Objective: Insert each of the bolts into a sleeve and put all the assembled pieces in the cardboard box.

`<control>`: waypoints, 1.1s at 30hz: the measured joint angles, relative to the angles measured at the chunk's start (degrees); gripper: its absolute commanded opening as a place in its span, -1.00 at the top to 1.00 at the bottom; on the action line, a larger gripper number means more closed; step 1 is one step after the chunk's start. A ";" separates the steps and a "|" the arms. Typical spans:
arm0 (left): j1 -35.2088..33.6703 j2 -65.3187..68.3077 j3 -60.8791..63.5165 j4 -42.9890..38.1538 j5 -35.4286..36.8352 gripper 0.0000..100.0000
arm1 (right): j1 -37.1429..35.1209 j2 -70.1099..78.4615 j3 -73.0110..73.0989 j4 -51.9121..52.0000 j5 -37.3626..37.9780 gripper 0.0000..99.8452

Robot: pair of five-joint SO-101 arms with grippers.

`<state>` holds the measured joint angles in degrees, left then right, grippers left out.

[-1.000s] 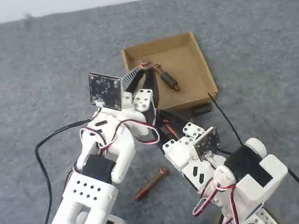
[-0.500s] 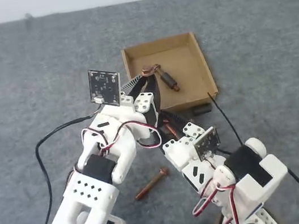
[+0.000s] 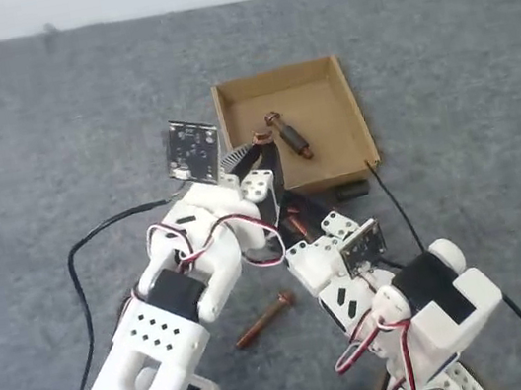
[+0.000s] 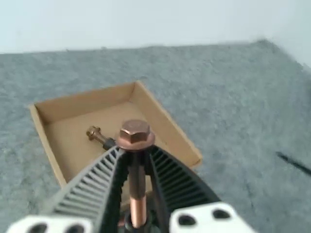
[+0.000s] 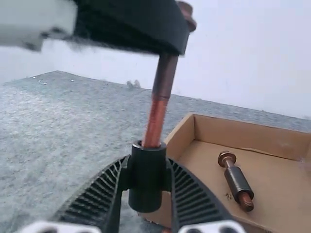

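Cardboard box [image 3: 361,123] sits on the counter [image 3: 436,45], just beyond both arms. Left pincer [image 4: 136,153] pinches the bolt [image 4: 135,136] below its head. Right pincer [image 5: 146,166] clamps the sleeve [image 5: 146,177] upright, bolt tip inside. Keep both coaxial and feed straight down.

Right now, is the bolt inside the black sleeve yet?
Partly in: the bolt has its tip in the sleeve mouth; shank mostly above.

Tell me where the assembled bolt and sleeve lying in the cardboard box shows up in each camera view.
High view: assembled piece lies mid-floor in the cardboard box.
Left wrist view: assembled piece partly hidden behind the held bolt.
Right wrist view: assembled piece on the box floor, beyond the sleeve.
Shared landmark: the cardboard box.
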<state>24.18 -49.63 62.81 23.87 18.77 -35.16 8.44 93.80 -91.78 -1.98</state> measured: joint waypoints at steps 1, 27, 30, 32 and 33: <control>0.26 0.00 0.00 0.00 0.00 0.98 | 0.00 0.00 0.00 0.00 0.00 0.99; 2.90 -0.09 9.14 0.26 0.00 0.98 | 2.20 0.00 0.00 0.00 0.00 0.99; 2.90 -0.53 10.29 -0.44 0.18 0.98 | 2.20 0.09 0.00 -0.53 0.00 0.99; 2.99 -0.79 11.60 -2.37 -0.09 0.98 | 2.20 0.18 0.00 -0.70 0.00 0.99; 2.99 -0.79 12.57 -3.69 0.18 0.98 | 2.20 0.18 -0.09 -0.70 0.00 0.99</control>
<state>27.16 -50.42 75.38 20.18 18.95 -32.97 8.62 93.71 -92.48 -1.98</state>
